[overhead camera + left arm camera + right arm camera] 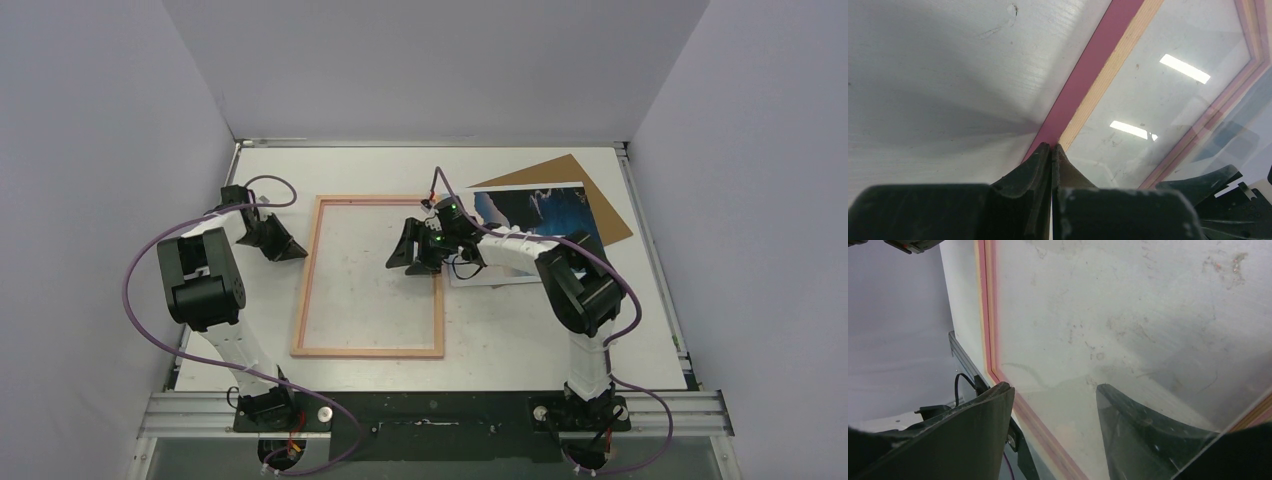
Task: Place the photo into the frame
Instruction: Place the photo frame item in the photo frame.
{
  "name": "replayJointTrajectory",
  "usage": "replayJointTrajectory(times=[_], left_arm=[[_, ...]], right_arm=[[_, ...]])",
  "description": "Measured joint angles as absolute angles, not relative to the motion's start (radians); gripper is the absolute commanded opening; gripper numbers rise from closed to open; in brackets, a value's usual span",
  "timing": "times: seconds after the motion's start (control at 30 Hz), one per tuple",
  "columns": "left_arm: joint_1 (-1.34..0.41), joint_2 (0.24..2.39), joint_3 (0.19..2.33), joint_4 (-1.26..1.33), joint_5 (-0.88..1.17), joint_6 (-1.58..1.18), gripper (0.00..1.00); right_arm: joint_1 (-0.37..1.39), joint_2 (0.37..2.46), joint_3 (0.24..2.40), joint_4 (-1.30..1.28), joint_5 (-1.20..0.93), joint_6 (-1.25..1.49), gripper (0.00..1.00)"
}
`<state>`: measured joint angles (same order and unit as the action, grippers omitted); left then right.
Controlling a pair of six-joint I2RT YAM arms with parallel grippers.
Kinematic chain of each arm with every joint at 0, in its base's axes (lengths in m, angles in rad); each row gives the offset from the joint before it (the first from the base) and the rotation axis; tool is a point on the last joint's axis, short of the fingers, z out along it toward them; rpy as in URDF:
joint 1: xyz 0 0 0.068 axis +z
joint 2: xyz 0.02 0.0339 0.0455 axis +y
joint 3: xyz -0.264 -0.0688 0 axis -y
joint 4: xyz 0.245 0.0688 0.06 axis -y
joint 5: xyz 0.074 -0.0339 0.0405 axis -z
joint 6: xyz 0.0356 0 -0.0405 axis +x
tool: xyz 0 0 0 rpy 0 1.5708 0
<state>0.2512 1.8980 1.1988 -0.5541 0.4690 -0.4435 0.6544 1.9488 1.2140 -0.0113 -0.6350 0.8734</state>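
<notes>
Here, the frame (370, 351) lies flat (tan side up), the left gripper (285, 248) pinched together at its left rail, the right gripper (408, 260) spread apart over its right rail, the photo (540, 205) just right of it.

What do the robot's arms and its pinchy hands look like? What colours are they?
Both arms are the same: white tube-like links joined by chunky black joints. The left arm and right arm each trail a purple cable in loops. The left gripper and right gripper have black, pointed wedge fingers. Small green lights glow on the right wrist.
</notes>
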Motion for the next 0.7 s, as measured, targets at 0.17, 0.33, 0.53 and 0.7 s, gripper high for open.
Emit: replayJointTrajectory(times=[0.17,0.33,0.53,0.7], left_arm=[[0.251,1.898,1.199,-0.554,0.469,-0.443,0.00],[0.251,1.898,1.199,-0.554,0.469,-0.443,0.00],[0.251,1.898,1.199,-0.554,0.470,-0.442,0.00],[0.251,1.898,1.199,-0.555,0.470,-0.441,0.00]], right_arm=[[0.656,1.955,1.214,-0.009,-0.635,0.890,0.66],[0.656,1.961,1.214,-0.012,-0.624,0.931,0.71],[0.656,1.961,1.238,-0.068,-0.605,0.965,0.75],[0.657,1.961,1.301,-0.160,-0.579,0.966,0.80]])
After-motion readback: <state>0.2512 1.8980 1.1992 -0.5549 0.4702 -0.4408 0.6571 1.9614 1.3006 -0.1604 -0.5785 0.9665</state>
